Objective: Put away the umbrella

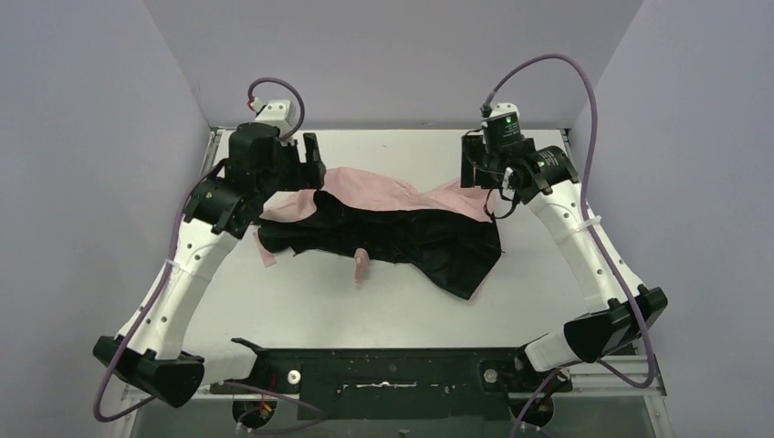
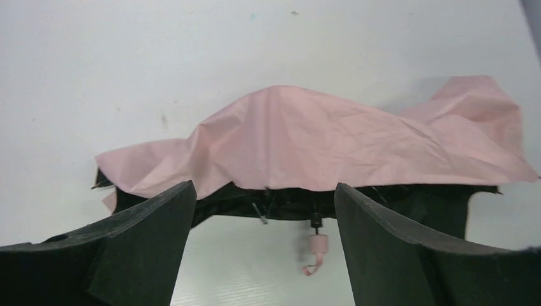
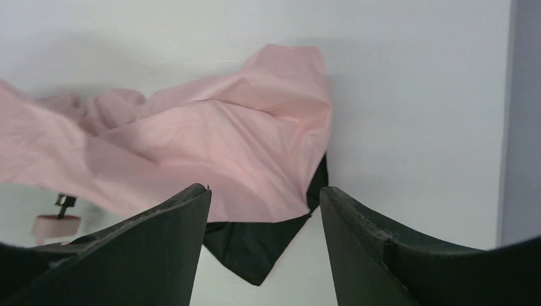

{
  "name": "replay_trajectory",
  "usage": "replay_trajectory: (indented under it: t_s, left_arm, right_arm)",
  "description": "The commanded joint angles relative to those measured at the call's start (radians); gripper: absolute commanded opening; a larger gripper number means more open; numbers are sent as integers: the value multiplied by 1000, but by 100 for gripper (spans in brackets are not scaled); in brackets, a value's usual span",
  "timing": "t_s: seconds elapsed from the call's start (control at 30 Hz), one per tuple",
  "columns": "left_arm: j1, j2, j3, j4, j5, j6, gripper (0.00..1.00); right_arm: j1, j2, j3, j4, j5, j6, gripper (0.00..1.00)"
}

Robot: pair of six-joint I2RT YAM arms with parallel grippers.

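Plainly, the umbrella (image 1: 392, 224) lies collapsed and crumpled across the far half of the table (image 1: 365, 310), between the two arms, pale pink cloth toward the back and black cloth spilling forward in a heap. Its ribs are almost wholly buried under the folds; from the left wrist only a short dark stub of shaft (image 2: 314, 220) pokes out beneath the pink edge, with the handle (image 2: 317, 243) blurred below it. From above, the handle (image 1: 361, 265) shows as a small pink nub at the front of the black cloth. A pink strip (image 1: 267, 258) sticks out at the left end of the heap, too small to say what it is. The left gripper (image 1: 313, 162) sits at the umbrella's left end with its jaws spread wide and nothing between them; in its own view (image 2: 263, 186) the cloth lies beyond the fingertips, apart from them. The right gripper (image 1: 475, 164) is at the right end, jaws also parted and gripping nothing; in its camera (image 3: 265, 189) pink cloth and a black corner fill the gap past the tips, and whether the fingers brush the cloth cannot be told. Both sets of fingers are cut off by the lower frame edge.
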Motion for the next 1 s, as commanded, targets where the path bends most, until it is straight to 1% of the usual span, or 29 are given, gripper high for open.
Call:
replay_trajectory:
  t_s: [0.0, 0.07, 0.1, 0.2, 0.23, 0.27, 0.4, 0.5, 0.67, 0.77, 0.83, 0.97]
  left_arm:
    - [185, 108, 37, -99, 54, 52, 77]
    - [267, 149, 29, -98, 90, 44, 76]
    - [299, 169, 27, -100, 93, 45, 76]
    - [353, 234, 21, -124, 53, 83, 75]
    - [363, 252, 16, -142, 18, 88, 75]
    - [382, 269, 6, -152, 11, 91, 75]
    - [462, 333, -33, -143, 50, 87, 74]
    - [527, 381, -45, -117, 69, 70, 70]
    - [543, 469, -32, -72, 85, 76, 67]
    - [542, 536, -12, -67, 100, 80, 61]
    - [538, 564, -21, -60, 115, 79, 58]
    - [501, 571, -82, -21, 121, 71, 56]
  right_arm:
    - [-138, 20, -31, 34, 32, -38, 63]
    - [-191, 28, -72, 57, 49, -39, 58]
    - [-203, 26, -95, 73, 83, -39, 57]
    - [-235, 31, -147, 118, 127, -51, 54]
    - [-251, 43, -153, 119, 122, -53, 53]
    - [-272, 56, -158, 116, 114, -57, 52]
    - [-301, 79, -195, 128, 100, -70, 45]
    - [-322, 86, -239, 160, 71, -71, 41]
    - [-337, 138, -277, 165, 50, -46, 36]
    - [-335, 162, -305, 180, 21, -36, 34]
    - [-335, 179, -316, 174, -4, -36, 34]
    - [-328, 195, -352, 181, -63, -37, 34]
